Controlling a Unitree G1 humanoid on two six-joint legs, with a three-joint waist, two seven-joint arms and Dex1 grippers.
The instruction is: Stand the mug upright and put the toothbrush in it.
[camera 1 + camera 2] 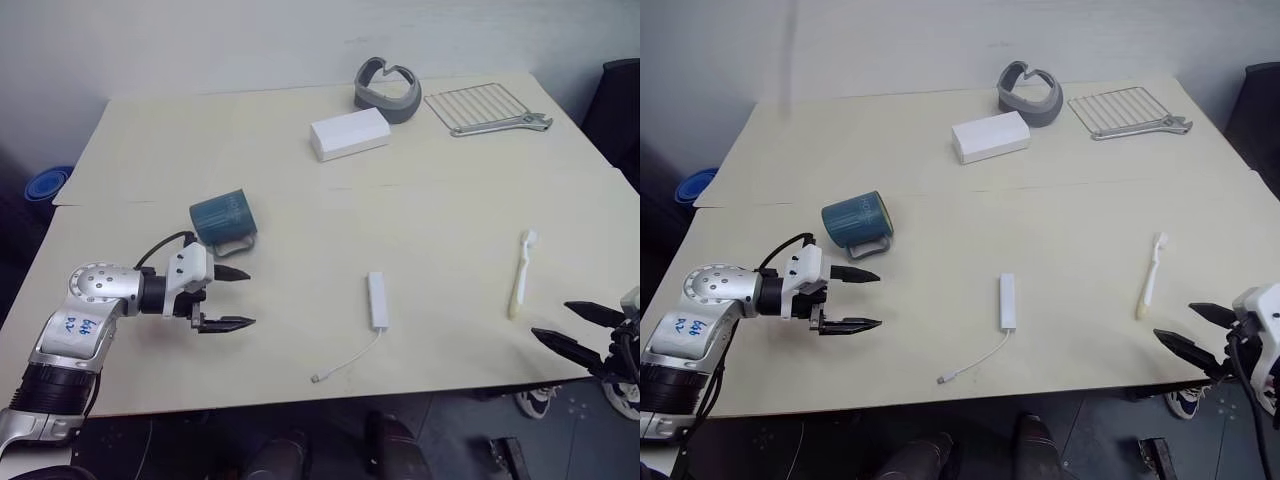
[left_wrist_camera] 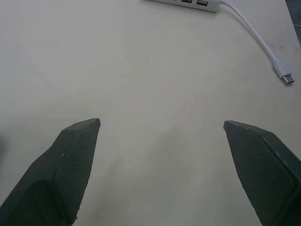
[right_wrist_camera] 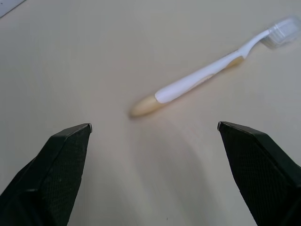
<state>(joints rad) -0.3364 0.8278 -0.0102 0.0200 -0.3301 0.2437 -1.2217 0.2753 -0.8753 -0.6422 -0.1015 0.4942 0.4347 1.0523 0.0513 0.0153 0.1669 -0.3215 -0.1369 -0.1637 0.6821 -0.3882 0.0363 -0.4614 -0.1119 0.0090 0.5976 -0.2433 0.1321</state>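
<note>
Table: pale wood, seen from the head camera; places given as clock directions from the table's middle.

Mug: teal, lying on its side at 9 o'clock, handle toward the near edge, mouth facing the robot's right. Not upright.

Left pincer: at 8 o'clock, just near of the mug, apart from it; jaws spread wide, empty, pointing toward the table's middle.

Toothbrush: white with a yellowish handle end, flat on the table at 4 o'clock, head away from the robot, well apart from the mug.

Right pincer: at 5 o'clock by the near right corner, just near of the toothbrush's handle end; jaws spread wide, empty, not touching the brush.

Adapter: white oblong with thin cable, at 6 o'clock, between mug and toothbrush.

White box: at 12 o'clock.

Grey band: curved, at 1 o'clock, behind the box.

Wire rack: at 2 o'clock, a wrench along its near edge.
</note>
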